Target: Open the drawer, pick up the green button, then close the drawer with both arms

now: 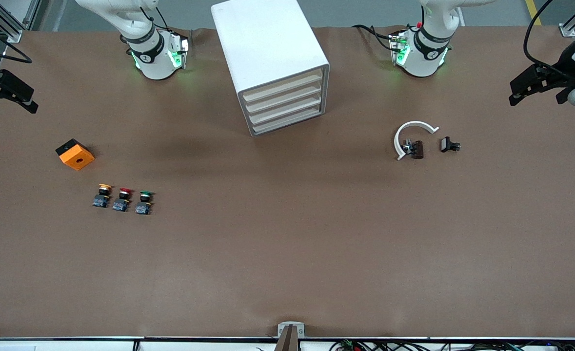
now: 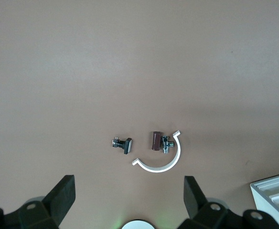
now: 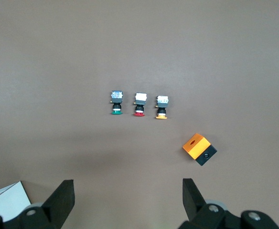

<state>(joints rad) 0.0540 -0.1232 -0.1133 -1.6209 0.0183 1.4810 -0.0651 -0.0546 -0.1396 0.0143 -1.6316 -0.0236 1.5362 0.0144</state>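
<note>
The white cabinet (image 1: 267,53) stands at the middle of the table near the robots' bases, all its drawers (image 1: 285,105) shut. The green-capped button (image 1: 144,201) lies on the table toward the right arm's end, beside a red-capped and a yellow-capped one; it also shows in the right wrist view (image 3: 116,103). My right gripper (image 1: 29,102) hangs open and empty high over the right arm's end of the table (image 3: 128,188). My left gripper (image 1: 516,92) hangs open and empty high over the left arm's end (image 2: 130,186).
An orange box (image 1: 75,154) lies near the buttons, farther from the front camera. A white C-shaped clip (image 1: 409,134) with a small brown part (image 1: 416,149) and a small black part (image 1: 448,145) lies toward the left arm's end.
</note>
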